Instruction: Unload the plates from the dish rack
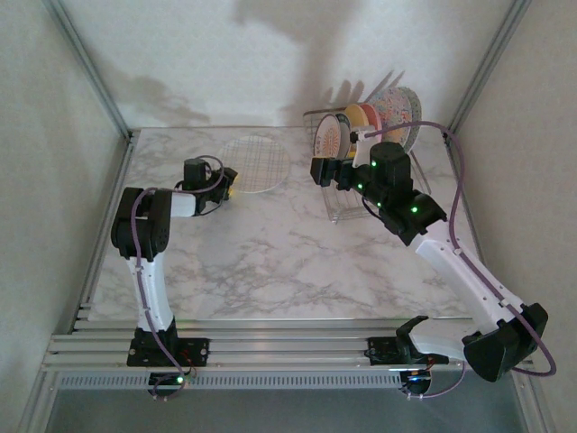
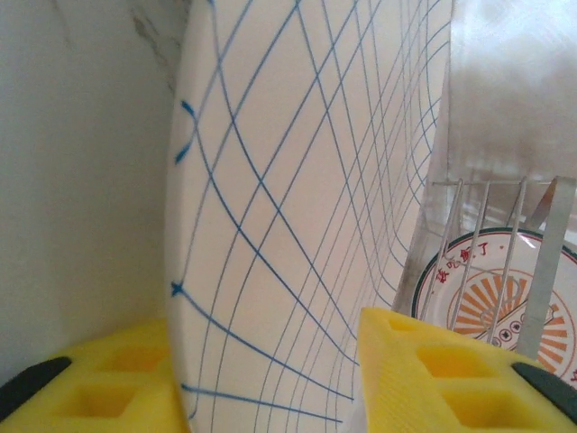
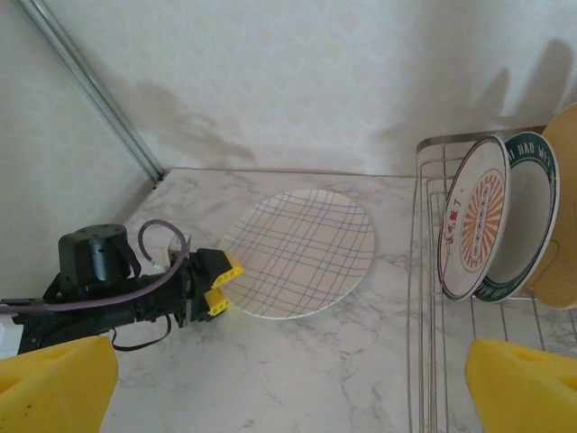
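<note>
Scene: A marble tabletop point(image 1: 270, 262) seen from above, with two robot arms reaching away from its near edge.
Grid plate: A white plate with blue grid lines point(image 1: 257, 162) point(image 3: 297, 253) lies flat on the tabletop toward 12 o'clock, outside the rack.
Dish rack: A silver wire dish rack point(image 1: 338, 215) point(image 3: 424, 271) stands at 2 o'clock. It holds several upright plates, and the orange-motif plate point(image 1: 331, 137) point(image 3: 473, 216) is at the left end.
Left end effector: The left end effector point(image 1: 228, 186) point(image 3: 219, 281) is at the grid plate's 8 o'clock rim, with a yellow finger on either side. It has let go of the rim.
Right end effector: The right end effector point(image 1: 323, 171) point(image 3: 288, 361) is spread wide and empty, just by the rack's left side.
Step in hand: Probably the left arm is releasing the grid plate while the right arm points past the orange-motif plate, toward the grid plate.
Doing it well: The left fingers should part fully, then back straight out toward 8 o'clock so the plate does not drag. The right fingers should straddle the orange-motif plate's top rim only, clear of the wires and the next plate, and lift straight up.
</note>
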You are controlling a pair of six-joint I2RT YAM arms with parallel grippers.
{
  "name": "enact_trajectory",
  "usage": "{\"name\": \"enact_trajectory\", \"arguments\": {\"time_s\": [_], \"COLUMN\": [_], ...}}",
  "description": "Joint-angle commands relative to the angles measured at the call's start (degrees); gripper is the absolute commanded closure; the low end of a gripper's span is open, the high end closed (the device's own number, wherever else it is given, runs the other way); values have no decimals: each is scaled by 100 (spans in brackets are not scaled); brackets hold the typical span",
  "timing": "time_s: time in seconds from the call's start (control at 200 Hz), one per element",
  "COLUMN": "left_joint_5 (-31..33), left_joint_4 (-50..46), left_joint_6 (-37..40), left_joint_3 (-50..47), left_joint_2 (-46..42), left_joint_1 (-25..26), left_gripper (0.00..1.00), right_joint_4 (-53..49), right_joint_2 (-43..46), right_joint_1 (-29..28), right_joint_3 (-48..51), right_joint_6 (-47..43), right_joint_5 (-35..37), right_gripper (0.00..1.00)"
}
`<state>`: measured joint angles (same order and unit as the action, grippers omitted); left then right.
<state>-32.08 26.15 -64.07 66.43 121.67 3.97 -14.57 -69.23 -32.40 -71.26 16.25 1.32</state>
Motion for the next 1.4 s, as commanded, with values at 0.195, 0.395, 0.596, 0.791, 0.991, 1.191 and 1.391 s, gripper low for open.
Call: {"name": "enact_trajectory", "arguments": {"time_s": [0.195,0.395,0.596,0.791,0.991,1.191,1.391], "left_joint_5": [263,596,748,770,682,496,318], "left_joint_4": [-1427,-2451,-2782,-2915,-2871,-2429,-2027], "left_joint_6": [256,419,547,625,640,857,1103], "left_joint_3": [394,551,360,60,-121,-132,-50], "left_joint_2": [-80,-329,-774,-1502,-2443,-3366,-3931], "left_joint_1": [66,144,183,218,477,919,1322], "left_gripper": [41,28,23,14,15,15,14], "right_joint_4": [-152,-1563,-1905,-1438,-758,383,1136], "right_joint_2": [-27,-438,-732,-1205,-1717,-1979,-2470], "right_joint_1": [-67,214,1439,2701,3725,4396,4656], "right_joint_3": [-321,-1047,-1173,-1179,-1130,-731,-678], "right_joint_6": [-44,34,507,556,244,143,105], "right_joint_5": [979,2686,2424,1395,-370,-1668,-2553], "right_gripper": [1,1,1,1,7,14,21]}}
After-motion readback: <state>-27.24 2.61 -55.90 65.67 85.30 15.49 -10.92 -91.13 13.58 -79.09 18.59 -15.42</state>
